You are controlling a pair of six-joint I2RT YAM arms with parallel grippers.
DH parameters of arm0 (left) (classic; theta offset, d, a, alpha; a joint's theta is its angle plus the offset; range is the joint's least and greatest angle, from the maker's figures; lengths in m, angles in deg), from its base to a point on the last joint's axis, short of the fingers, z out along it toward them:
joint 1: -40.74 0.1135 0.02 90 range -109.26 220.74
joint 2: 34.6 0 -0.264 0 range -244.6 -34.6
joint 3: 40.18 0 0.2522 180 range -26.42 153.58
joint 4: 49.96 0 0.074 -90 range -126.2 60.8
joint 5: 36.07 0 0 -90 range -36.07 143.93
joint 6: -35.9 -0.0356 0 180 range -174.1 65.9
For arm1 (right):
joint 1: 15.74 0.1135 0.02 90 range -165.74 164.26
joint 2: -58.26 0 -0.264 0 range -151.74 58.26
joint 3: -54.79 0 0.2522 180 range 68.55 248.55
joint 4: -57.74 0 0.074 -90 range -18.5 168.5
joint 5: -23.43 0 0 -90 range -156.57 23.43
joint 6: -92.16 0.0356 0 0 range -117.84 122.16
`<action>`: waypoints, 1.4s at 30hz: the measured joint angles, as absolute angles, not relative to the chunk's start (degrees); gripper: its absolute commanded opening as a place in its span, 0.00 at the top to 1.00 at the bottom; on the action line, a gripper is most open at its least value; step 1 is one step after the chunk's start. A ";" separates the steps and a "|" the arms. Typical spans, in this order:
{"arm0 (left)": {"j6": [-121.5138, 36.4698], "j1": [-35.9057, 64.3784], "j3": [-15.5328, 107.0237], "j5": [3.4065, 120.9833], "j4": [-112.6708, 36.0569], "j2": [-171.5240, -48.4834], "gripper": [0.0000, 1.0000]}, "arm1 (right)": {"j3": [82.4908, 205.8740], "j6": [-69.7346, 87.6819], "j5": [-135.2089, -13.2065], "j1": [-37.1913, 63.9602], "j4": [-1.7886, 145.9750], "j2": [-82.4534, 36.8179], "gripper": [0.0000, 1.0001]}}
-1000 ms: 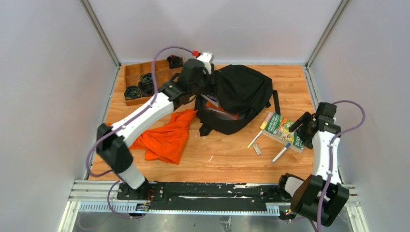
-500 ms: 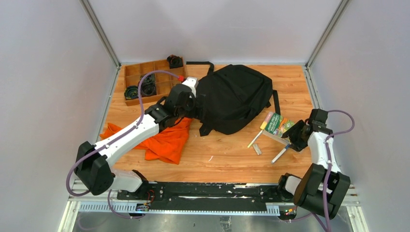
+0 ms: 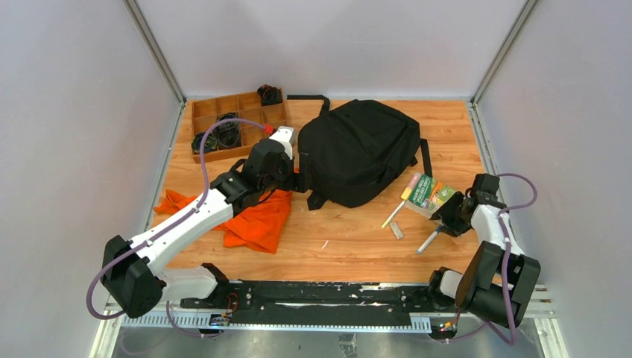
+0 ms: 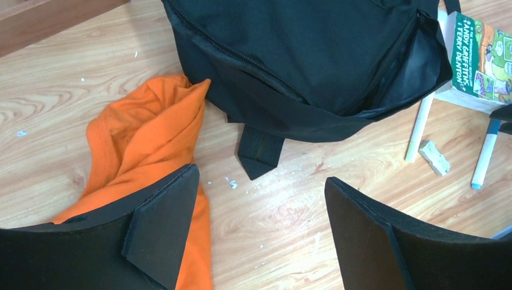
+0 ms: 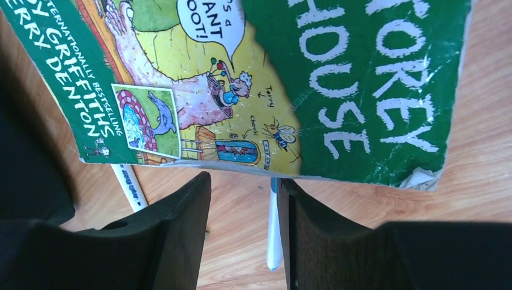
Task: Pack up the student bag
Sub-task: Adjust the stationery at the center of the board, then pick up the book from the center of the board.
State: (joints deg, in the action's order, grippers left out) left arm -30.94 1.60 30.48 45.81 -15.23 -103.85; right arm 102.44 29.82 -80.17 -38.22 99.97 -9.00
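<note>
The black student bag [image 3: 363,149] lies flat at the middle back of the table, and its lower edge and a strap end show in the left wrist view [image 4: 302,54]. My left gripper [image 3: 300,179] [image 4: 259,205] is open and empty, just off the bag's near left side, above bare wood beside the orange cloth [image 3: 253,216] [image 4: 139,157]. My right gripper [image 3: 451,216] [image 5: 244,199] is open and low at the near edge of a green picture book [image 3: 428,192] [image 5: 314,72]. A blue-and-white pen [image 5: 273,232] lies on the table between its fingers, against the right one.
A highlighter [image 3: 395,210] [image 4: 418,130], an eraser [image 3: 396,231] [image 4: 435,157] and the blue pen [image 3: 430,239] [image 4: 486,154] lie near the book. A wooden compartment tray [image 3: 235,123] with dark rolls stands back left. Grey walls enclose the table.
My left gripper drew back from the bag's opening toward the near left, and the bag fell flat. My right gripper moved nearer and lower, to the book's edge.
</note>
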 measured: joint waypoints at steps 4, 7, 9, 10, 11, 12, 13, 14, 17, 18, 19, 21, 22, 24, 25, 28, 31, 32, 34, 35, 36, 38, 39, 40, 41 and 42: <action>-30.42 1.60 30.02 46.69 -15.30 -103.85 0.16 | 102.26 29.03 -81.05 -38.11 99.16 -9.26 0.51; -30.20 1.60 29.78 47.10 -15.38 -103.85 0.15 | 101.48 28.90 -82.01 -37.48 98.44 -9.24 0.49; -30.20 1.60 29.78 47.50 -15.41 -103.85 0.15 | 100.97 28.94 -82.69 -36.56 98.28 -9.44 0.48; -30.20 1.60 29.78 47.67 -15.41 -103.85 0.15 | 100.75 29.03 -83.04 -35.69 98.06 -9.74 0.48; -30.20 1.60 29.78 47.85 -15.45 -103.85 0.15 | 100.60 29.21 -83.23 -34.31 97.85 -10.25 0.48; -30.20 1.60 29.78 47.98 -15.45 -103.85 0.15 | 100.47 29.47 -83.54 -32.91 97.56 -10.88 0.49; -30.20 1.60 29.78 48.17 -15.49 -103.85 0.15 | 100.54 29.86 -83.98 -31.08 97.04 -11.45 0.49; -30.20 1.60 29.78 48.28 -15.56 -103.85 0.15 | 100.62 30.17 -84.15 -29.24 96.49 -11.86 0.49; -30.03 1.60 29.76 48.48 -15.93 -103.85 0.15 | 101.10 31.57 -84.39 -23.23 94.94 -13.02 0.48; -30.00 1.60 29.74 48.66 -16.04 -103.85 0.14 | 101.26 31.96 -84.30 -21.41 94.70 -13.20 0.47; -30.00 1.60 29.74 48.83 -16.15 -103.85 0.14 | 101.37 32.27 -84.13 -20.15 94.66 -13.26 0.46; -30.00 1.60 29.74 49.00 -16.35 -103.85 0.14 | 101.74 32.62 -82.97 -18.62 95.51 -13.09 0.42; -30.00 1.60 29.74 49.03 -16.41 -103.85 0.14 | 102.00 32.62 -81.83 -18.44 96.14 -12.78 0.40; -29.98 1.62 29.74 48.98 -16.52 -103.85 0.14 | 102.87 32.75 -78.53 -18.40 97.80 -11.47 0.33; -29.92 1.60 29.69 48.94 -16.78 -103.87 0.14 | 103.27 32.92 -77.22 -18.49 98.41 -10.55 0.30; -29.63 1.60 29.45 48.96 -17.48 -104.24 0.14 | 104.47 34.06 -75.01 -20.87 99.20 -7.12 0.21; -28.96 1.60 29.13 49.60 -18.18 -104.92 0.13 | 104.67 37.21 -76.37 -27.05 98.33 -5.13 0.19; -28.58 1.60 28.99 50.03 -18.16 -105.05 0.13 | 104.47 38.61 -77.57 -29.30 97.47 -4.87 0.19; -28.39 1.60 28.95 50.84 -18.20 -105.08 0.12 | 103.29 42.15 -80.13 -32.87 94.81 -4.50 0.15; -28.34 1.60 28.95 50.99 -18.36 -105.05 0.11 | 102.26 44.49 -81.55 -34.14 93.39 -4.26 0.14; -28.34 1.60 28.95 51.10 -18.53 -105.03 0.11 | 101.37 46.04 -82.40 -34.68 92.21 -4.15 0.13; -28.39 1.60 28.95 51.04 -18.55 -105.03 0.10 | 98.96 49.93 -84.78 -35.34 89.04 -4.15 0.13; -28.43 1.60 28.95 50.97 -18.55 -105.03 0.10 | 98.07 51.83 -85.77 -35.38 87.99 -4.26 0.13; -28.45 1.60 28.95 50.91 -18.55 -105.03 0.09 | 97.48 53.47 -86.47 -35.40 87.36 -4.26 0.13; -28.47 1.60 28.95 50.78 -18.53 -105.03 0.09 | 97.10 55.33 -86.84 -35.42 86.83 -4.24 0.14; -28.52 1.60 28.95 50.71 -18.51 -105.03 0.09 | 96.82 56.97 -87.01 -35.49 86.02 -4.15 0.14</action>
